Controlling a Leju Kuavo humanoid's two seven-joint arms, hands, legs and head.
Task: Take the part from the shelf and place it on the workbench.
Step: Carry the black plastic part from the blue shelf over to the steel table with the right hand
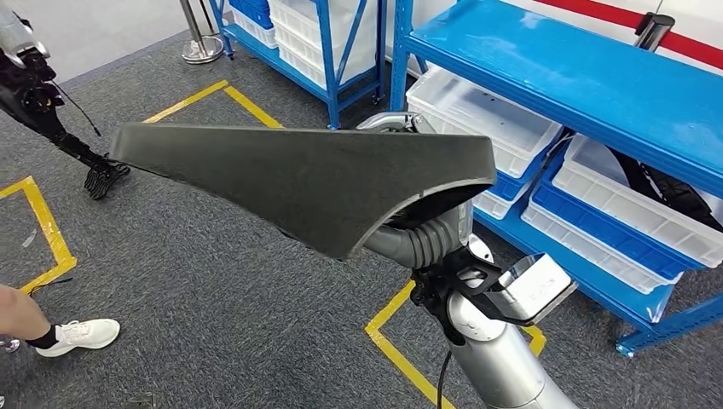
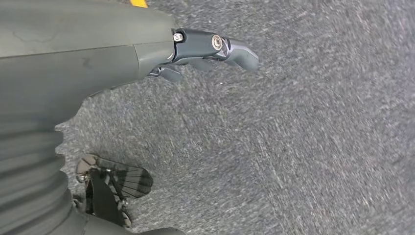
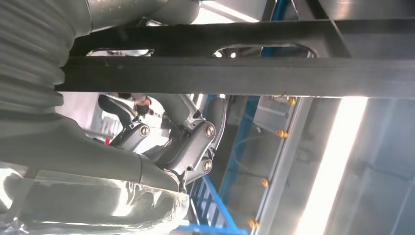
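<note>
A large dark grey moulded part [image 1: 298,175], wide and curved like a shell, hangs across the middle of the head view above the floor. My right hand [image 1: 422,239] grips it from beneath at its right end, and the part covers most of the fingers. In the right wrist view the fingers [image 3: 188,139] curl against the part's dark slotted underside [image 3: 235,73]. My left hand [image 1: 107,177] hangs far to the left over the carpet, fingers apart and holding nothing. Its thumb [image 2: 215,46] points out over grey carpet.
Blue shelves [image 1: 588,81] with white bins [image 1: 482,111] stand at my right and behind. Yellow tape lines [image 1: 51,234] mark the grey carpet. A person's foot in a white shoe [image 1: 81,334] is at the lower left. A metal post base [image 1: 202,51] stands at the back.
</note>
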